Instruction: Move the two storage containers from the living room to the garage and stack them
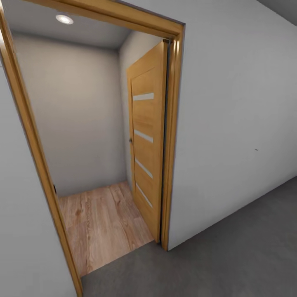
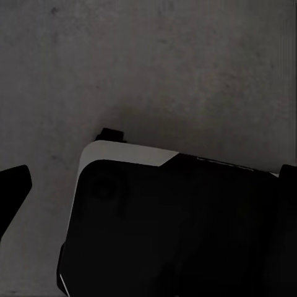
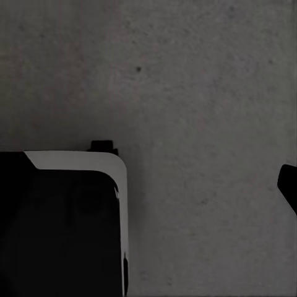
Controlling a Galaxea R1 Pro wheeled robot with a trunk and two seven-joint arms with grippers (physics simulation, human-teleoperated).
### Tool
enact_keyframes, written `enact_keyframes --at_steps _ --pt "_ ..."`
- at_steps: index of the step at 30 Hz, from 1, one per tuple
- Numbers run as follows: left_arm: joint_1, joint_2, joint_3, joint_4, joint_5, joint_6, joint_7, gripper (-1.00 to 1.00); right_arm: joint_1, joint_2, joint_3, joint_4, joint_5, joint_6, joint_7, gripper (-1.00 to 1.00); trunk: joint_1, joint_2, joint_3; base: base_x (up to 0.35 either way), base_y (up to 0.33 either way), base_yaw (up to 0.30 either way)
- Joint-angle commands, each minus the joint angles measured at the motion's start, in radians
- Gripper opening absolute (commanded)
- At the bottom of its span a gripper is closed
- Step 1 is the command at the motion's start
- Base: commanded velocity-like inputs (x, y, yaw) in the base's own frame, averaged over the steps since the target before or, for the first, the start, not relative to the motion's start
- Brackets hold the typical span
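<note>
An open wooden door (image 1: 146,144) leaves its doorway (image 1: 99,136) clear at frame centre-left, grey floor (image 1: 231,255) open below; finger state cannot be told.

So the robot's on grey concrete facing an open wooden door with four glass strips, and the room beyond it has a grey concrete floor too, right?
Not quite. In the head view the floor beyond the doorway is light wood plank, not concrete. The rest holds: the wooden door stands open and has four glass strips, and grey concrete floor lies on the robot's side.
</note>
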Motion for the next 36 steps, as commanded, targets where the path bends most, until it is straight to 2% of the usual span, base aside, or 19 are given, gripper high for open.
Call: enact_keyframes --at_steps 1,13,20,31,36 --pt "0.0 0.0 0.005 0.0 0.004 0.001 0.002 1.0 -0.001 0.0 0.009 0.003 -0.011 -0.004 -0.001 1.0 0.001 -0.001 0.0 0.324 0.0 0.0" --pt "0.0 0.0 0.005 0.0 0.004 -0.004 0.002 1.0 -0.001 0.002 0.01 0.003 -0.007 -0.014 -0.005 1.0 0.001 -0.001 0.0 0.324 0.0 0.0" --pt "0.0 0.001 0.006 0.0 0.007 -0.006 0.002 1.0 -0.001 -0.001 0.009 0.002 0.027 -0.018 -0.007 1.0 0.001 -0.001 0.0 0.324 0.0 0.0" --pt "0.0 0.001 0.006 0.0 0.009 -0.006 0.002 1.0 -0.001 0.006 0.006 0.002 0.023 -0.004 -0.008 1.0 0.001 -0.001 0.0 0.324 0.0 0.0" --pt "0.0 0.001 0.007 0.0 0.009 -0.006 0.002 1.0 -0.001 0.001 0.007 0.002 0.025 -0.005 -0.008 1.0 0.001 -0.001 0.0 0.324 0.0 0.11"
